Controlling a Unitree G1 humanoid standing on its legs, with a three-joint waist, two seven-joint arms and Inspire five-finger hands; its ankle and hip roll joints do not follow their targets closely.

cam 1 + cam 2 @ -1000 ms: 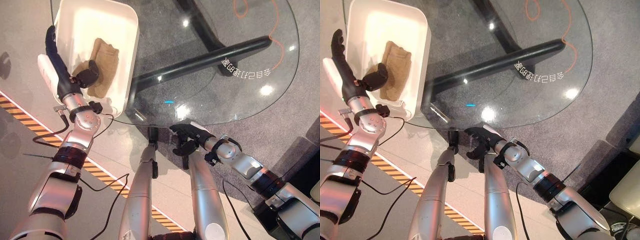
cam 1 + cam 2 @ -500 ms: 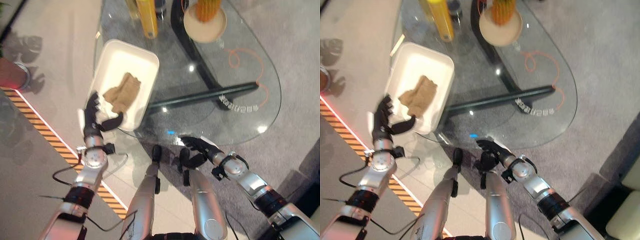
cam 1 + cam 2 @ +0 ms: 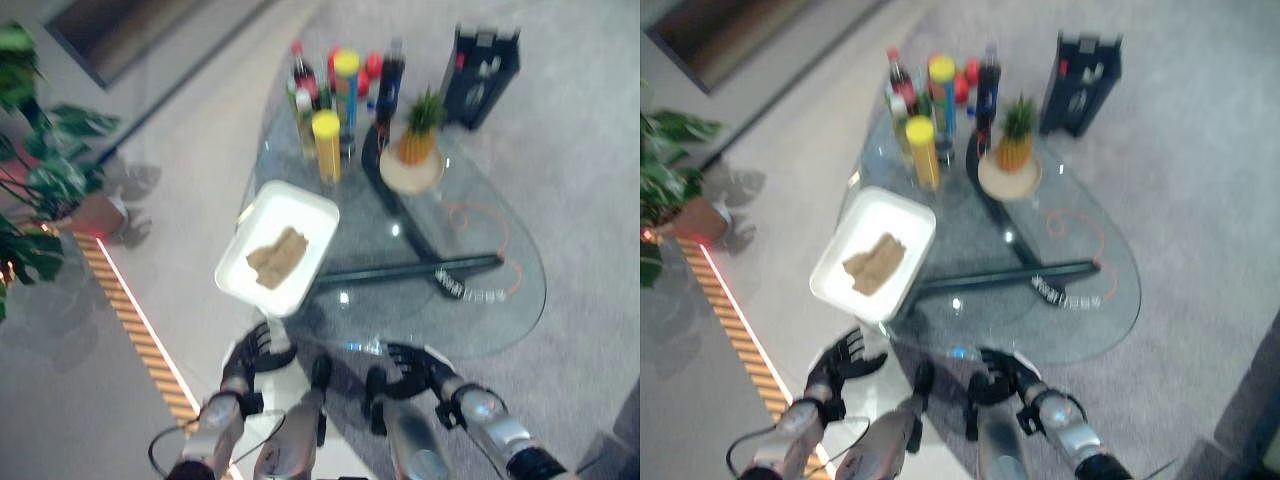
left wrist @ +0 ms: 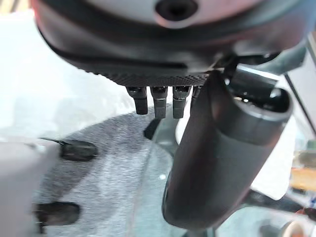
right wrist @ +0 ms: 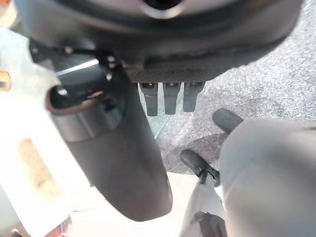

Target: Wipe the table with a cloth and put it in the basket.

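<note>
A tan cloth [image 3: 277,256] lies crumpled inside the white basket [image 3: 300,195], which stands on the left part of the glass table [image 3: 480,250]. My left hand [image 3: 243,362] hangs off the table, in front of the basket's near corner, fingers spread and holding nothing. In the left wrist view its thumb [image 4: 222,148] stands out straight over the table's edge. My right hand [image 3: 412,366] sits just off the table's near edge, fingers relaxed and empty.
Several bottles [image 3: 340,90] and a yellow canister [image 3: 326,140] stand at the table's far end, beside a pineapple [image 3: 418,145] on a plate. A dark box [image 3: 478,75] sits behind them. An orange cord [image 3: 490,240] lies at the right. A potted plant [image 3: 40,190] and striped floor tape [image 3: 140,330] are on the left.
The camera has tilted up, so the whole picture shifted. My left hand has left the basket's rim and moved in front of the table. The cloth stays in the basket.
</note>
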